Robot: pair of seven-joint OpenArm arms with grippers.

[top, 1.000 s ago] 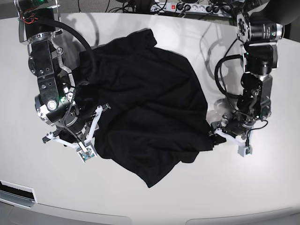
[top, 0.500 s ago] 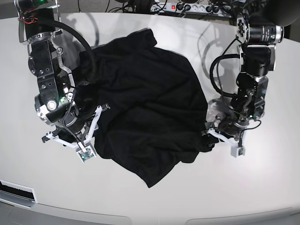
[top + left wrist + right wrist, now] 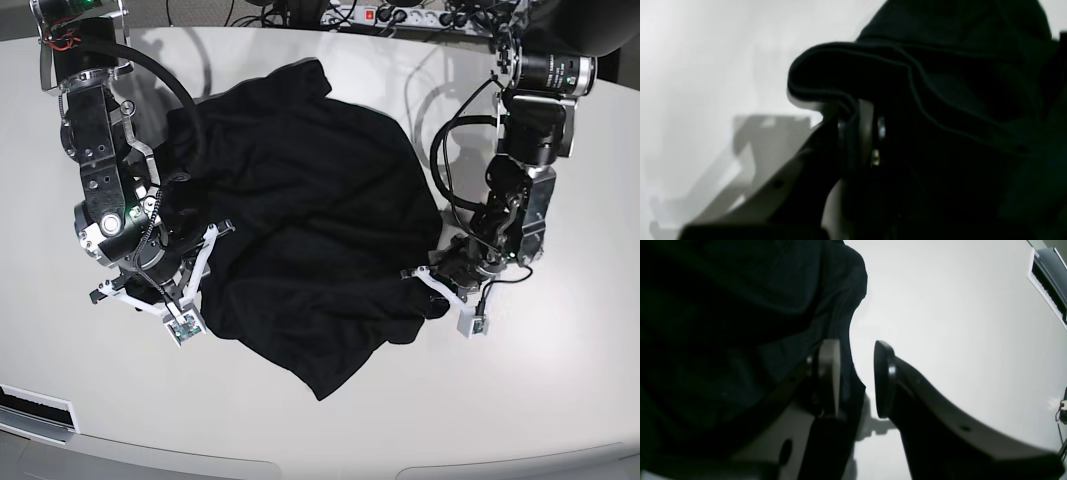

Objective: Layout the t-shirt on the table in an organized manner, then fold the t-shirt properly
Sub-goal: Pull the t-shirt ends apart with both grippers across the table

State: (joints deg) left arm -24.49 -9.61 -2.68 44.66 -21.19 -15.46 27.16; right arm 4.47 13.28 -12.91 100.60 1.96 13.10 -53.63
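Observation:
The black t-shirt (image 3: 310, 220) lies crumpled in a heap on the white table (image 3: 560, 400). My left gripper (image 3: 420, 283) is at the shirt's right edge, low on the table. In the left wrist view this left gripper (image 3: 857, 130) is shut on a folded hem of the t-shirt (image 3: 940, 83). My right gripper (image 3: 200, 280) stands at the shirt's left edge. In the right wrist view the right gripper (image 3: 857, 373) is open; the t-shirt (image 3: 723, 306) edge lies well below its fingers (image 3: 830, 373), with bare table showing in the gap.
A power strip (image 3: 400, 18) and cables lie along the table's far edge. A white labelled strip (image 3: 35, 405) sits at the front left edge. Bare tabletop stretches in front of the shirt and to its right.
My left gripper slid towards the shirt's right edge and shut on the hem, nudging the fabric inward. The right arm has stayed put.

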